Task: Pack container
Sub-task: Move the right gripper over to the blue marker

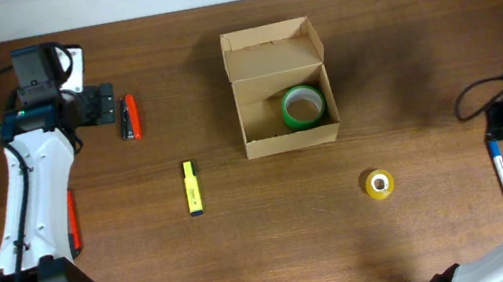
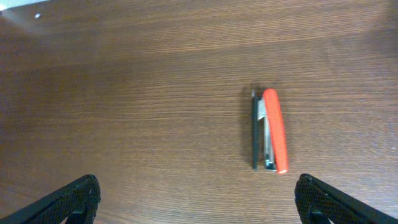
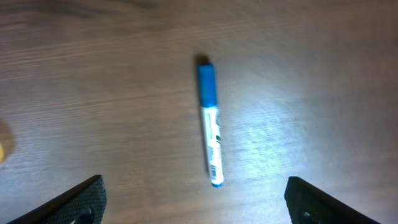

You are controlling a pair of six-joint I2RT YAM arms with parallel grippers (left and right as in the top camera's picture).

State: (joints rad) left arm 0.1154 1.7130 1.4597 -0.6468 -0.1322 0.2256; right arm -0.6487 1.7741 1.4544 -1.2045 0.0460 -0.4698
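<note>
**Box open mid-table, both pincers wide and empty**

Far left, top of table [image 1: 251, 263]: left gripper [image 2: 196, 183], fingers spread wide, nothing btwn them. Hangs just beside a red-and-black stapler [image 2: 270, 130], not touching it. In wrist view, stapler flat on the wood, long axis running up-down, red side to the right, closer to the right-hand finger.

Lower left, alongside the white arm: thin orange-red item [image 1: 73, 222], partly hidden by the arm; can't tell what.

Next over, left of centre: yellow highlighter [image 1: 192, 188], flat, dark cap end toward the near edge, well apart from everything else.

Centre, toward far edge: the container, a tan cardboard box [image 1: 288, 135], upright, lid flap [image 1: 272, 49] swung back and open. Inside, in the right half: green tape roll [image 1: 304, 105], lying flat, hole up, touching or nearly touching the right wall. Rest of box floor bare.

Right of centre, nearer the front edge than the box: yellow tape roll [image 1: 378, 184], flat on table, well apart from box.

Far right: blue-capped white marker [image 3: 210, 121], flat on table, cap pointing away in wrist view. Right gripper [image 3: 194, 186] above it, fingers wide, holding nothing; marker lying in the gap btwn fingers, closer to neither. Wrist view slightly blurred.
</note>
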